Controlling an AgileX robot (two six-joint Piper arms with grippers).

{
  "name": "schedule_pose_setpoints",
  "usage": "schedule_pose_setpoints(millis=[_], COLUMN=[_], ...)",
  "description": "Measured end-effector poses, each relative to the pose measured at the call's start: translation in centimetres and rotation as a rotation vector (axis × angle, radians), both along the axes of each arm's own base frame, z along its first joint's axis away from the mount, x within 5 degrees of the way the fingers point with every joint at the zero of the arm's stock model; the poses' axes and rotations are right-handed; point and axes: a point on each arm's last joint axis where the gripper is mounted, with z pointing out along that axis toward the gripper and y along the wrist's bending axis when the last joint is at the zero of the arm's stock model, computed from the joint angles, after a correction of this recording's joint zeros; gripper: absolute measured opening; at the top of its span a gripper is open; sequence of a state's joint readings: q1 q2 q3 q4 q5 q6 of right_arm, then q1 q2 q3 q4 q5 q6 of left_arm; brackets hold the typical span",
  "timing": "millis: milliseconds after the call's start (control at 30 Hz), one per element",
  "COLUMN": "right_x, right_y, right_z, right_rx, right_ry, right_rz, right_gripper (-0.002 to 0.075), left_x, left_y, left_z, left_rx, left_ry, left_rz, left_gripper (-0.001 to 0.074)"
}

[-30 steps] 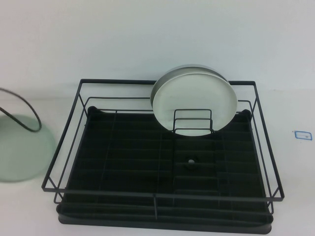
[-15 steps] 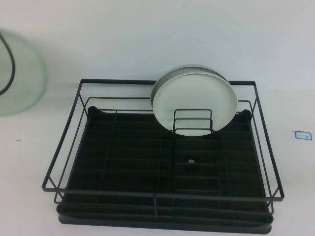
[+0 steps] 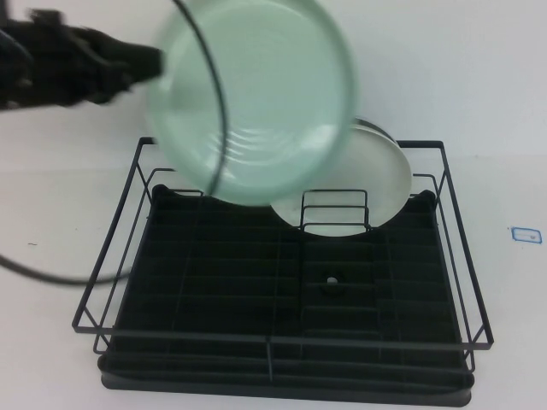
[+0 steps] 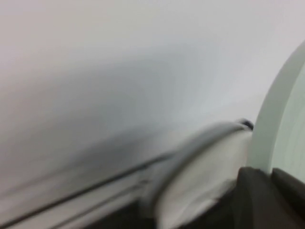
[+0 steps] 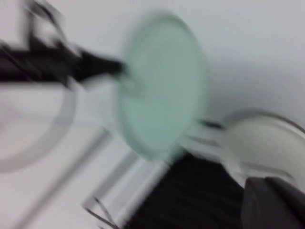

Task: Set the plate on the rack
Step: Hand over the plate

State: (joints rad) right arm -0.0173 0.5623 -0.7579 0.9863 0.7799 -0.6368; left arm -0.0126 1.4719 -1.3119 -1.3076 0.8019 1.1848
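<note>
The pale mint-green plate (image 3: 256,94) hangs in the air, tilted, over the back left part of the black wire rack (image 3: 282,290). My left gripper (image 3: 156,61) is shut on the plate's left rim, with its arm reaching in from the upper left. In the left wrist view the dark fingers (image 4: 252,191) straddle the plate's rim (image 4: 274,109). The right wrist view shows the plate (image 5: 162,86) held by the left arm (image 5: 52,62) above the rack (image 5: 190,195). My right gripper (image 5: 276,200) shows only as a dark shape there, off the rack's right side.
Whiter greyish plates (image 3: 367,184) stand upright in the wire dividers at the rack's back right, just behind the held plate; they also show in the wrist views (image 4: 205,162) (image 5: 262,143). A black cable (image 3: 218,128) loops in front of the plate. A small blue-edged tag (image 3: 526,233) lies on the table at right.
The plate has risen from the far left and swung right, now over the rack's back left. The left arm has come into view holding it.
</note>
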Motion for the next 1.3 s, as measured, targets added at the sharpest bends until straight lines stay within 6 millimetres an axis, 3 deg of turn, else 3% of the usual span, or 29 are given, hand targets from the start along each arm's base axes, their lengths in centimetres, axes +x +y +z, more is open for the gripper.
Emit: schedule_pose_setpoints(millis=[133,267,400,600,867,933,1033,1067,1133,1300], right_x=[1.4,3.3,5.3,7.8,11.1,11.8,12.2,12.3,12.6,12.7], right_y=[0.9,1.1,1.1,1.1,1.6,1.7,1.9,1.9,1.7,1.7], right_z=[1.1,0.7,-0.2,-1.5,-3.2,-3.6,-3.8,-3.9,-4.1,-4.2], right_rx=[0.154,0.189,0.192,0.209,0.279,0.304,0.317,0.304,0.267,0.217], right_ry=[-0.046,-0.017,0.043,0.112,0.162,0.168,0.146,0.131,0.097,0.042], right_rz=[0.106,0.141,0.138,0.146,0.234,0.261,0.299,0.301,0.280,0.283], right_gripper=[0.0092,0.0296,0.0465,0.0514,0.0496,0.0426,0.0224,0.0188,0.0160,0.0125], left_x=[-1.3,-2.3,-2.8,-2.8,-3.0,-3.1,-3.3,-3.3,-3.4,-3.9], left_y=[-4.4,-6.9,-8.1,-8.2,-8.3,-8.4,-8.4,-8.5,-8.5,-8.6], left_z=[-0.6,-0.4,0.0,0.1,0.5,0.5,0.5,0.5,0.5,0.8], left_rx=[-0.033,-0.052,-0.111,-0.142,-0.197,-0.198,-0.196,-0.194,-0.188,-0.212], left_ry=[-0.047,-0.075,-0.067,-0.052,-0.043,-0.042,-0.045,-0.050,-0.065,-0.067], left_rz=[-0.162,-0.243,-0.272,-0.266,-0.282,-0.291,-0.312,-0.319,-0.339,-0.382], left_gripper=[0.0001,0.0001,0.0001,0.0001,0.0001,0.0001,0.0008,0.0027,0.0108,0.0459])
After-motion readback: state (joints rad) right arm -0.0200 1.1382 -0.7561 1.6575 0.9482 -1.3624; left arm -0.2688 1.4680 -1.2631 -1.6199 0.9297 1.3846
